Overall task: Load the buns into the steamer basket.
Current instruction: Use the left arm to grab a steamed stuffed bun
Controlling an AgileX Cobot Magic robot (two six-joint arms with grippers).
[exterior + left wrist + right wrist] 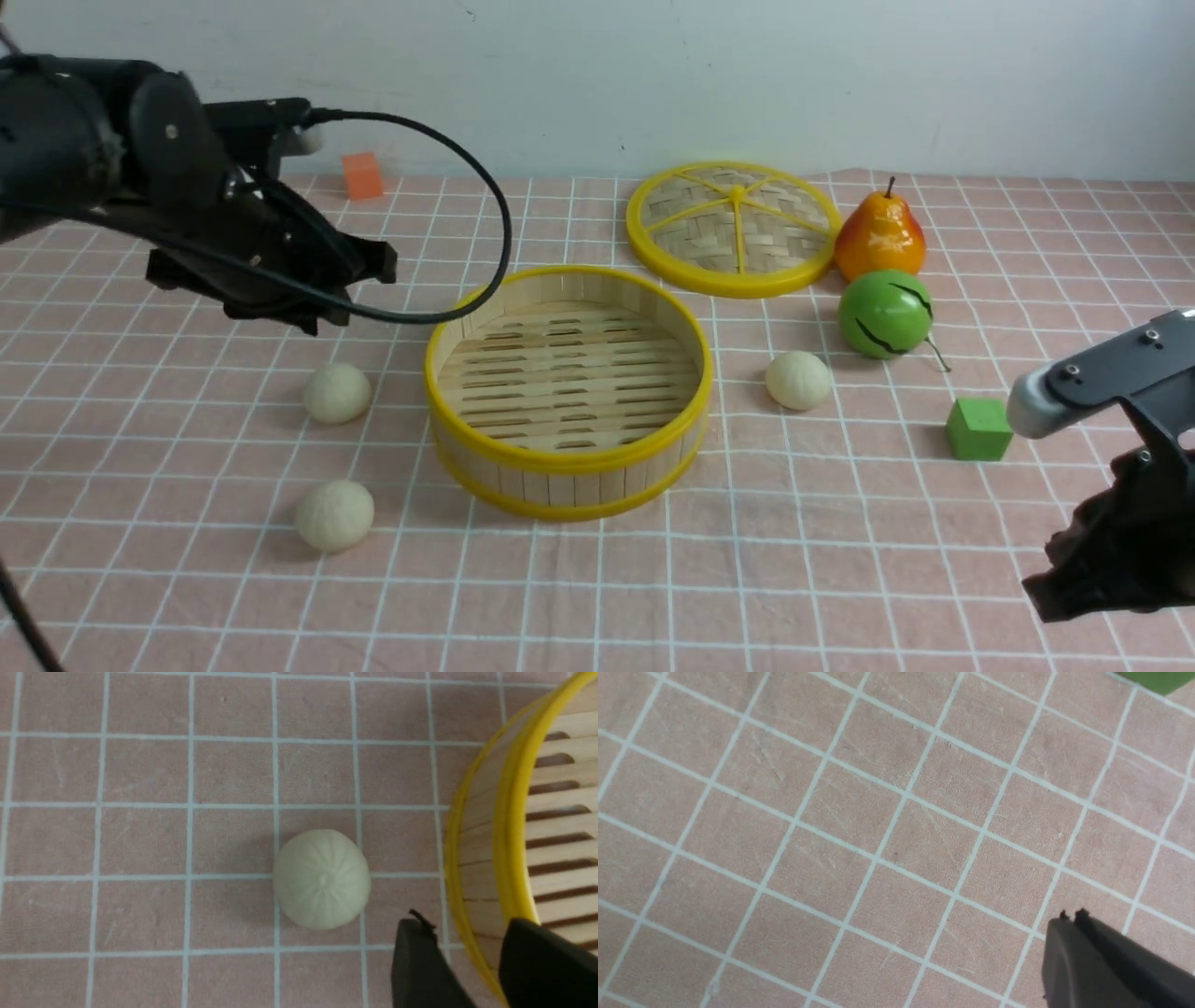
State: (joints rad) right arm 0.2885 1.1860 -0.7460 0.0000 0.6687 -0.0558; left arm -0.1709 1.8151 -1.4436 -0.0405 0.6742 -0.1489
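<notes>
Left pincer parted and empty above the desk, right pincer closed, two buns left of the steamer basket.

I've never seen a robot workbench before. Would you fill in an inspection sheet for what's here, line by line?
Surface: pinkish tabletop with a pale grid, lightly scuffed
Buns: three, all outside the basket; two on its left, one on its right
Steamer basket: upright, nothing inside
Clutter: woven lid, orange-red pear-like fruit, green round fruit, green block, orange block
Left gripper: fingers apart, nothing between them
Right gripper: shut, holding nothing
Cables: black cable loops from the left arm, passing in front of the basket's rim
Surroundings: plain pale wall behind; people, nothing seen
</notes>
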